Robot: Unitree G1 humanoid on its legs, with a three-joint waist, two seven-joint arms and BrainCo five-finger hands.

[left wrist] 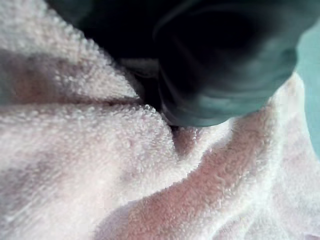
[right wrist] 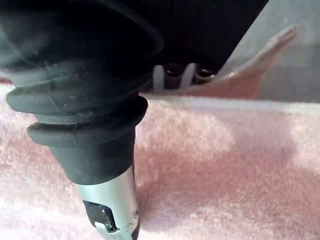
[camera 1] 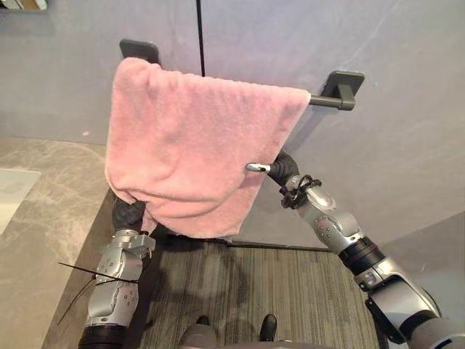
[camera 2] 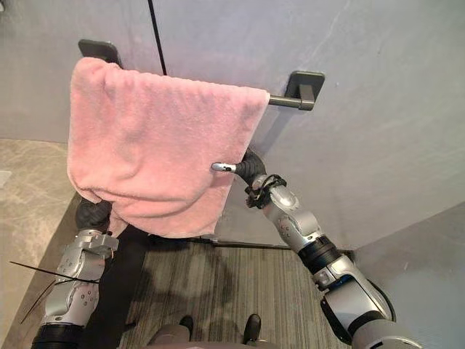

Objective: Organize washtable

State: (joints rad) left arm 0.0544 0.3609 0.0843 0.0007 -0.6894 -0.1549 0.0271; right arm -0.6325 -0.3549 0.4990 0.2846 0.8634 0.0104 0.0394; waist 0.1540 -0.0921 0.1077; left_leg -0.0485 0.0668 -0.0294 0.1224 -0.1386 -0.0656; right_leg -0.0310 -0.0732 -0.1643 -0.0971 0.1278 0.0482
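The left hand is hiding under the pink towel, which is hanging over the dark bar. It is looking soft, light and floppy, best held by its edges. The right hand is touching its side edge; I cannot tell either grip

No legible text, no labels, numbers or signs, pink towel, wall

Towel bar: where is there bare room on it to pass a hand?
Bare only on the short stretch of towel bar between the pink towel and the right bracket. The towel covers the rest, up to the left bracket.
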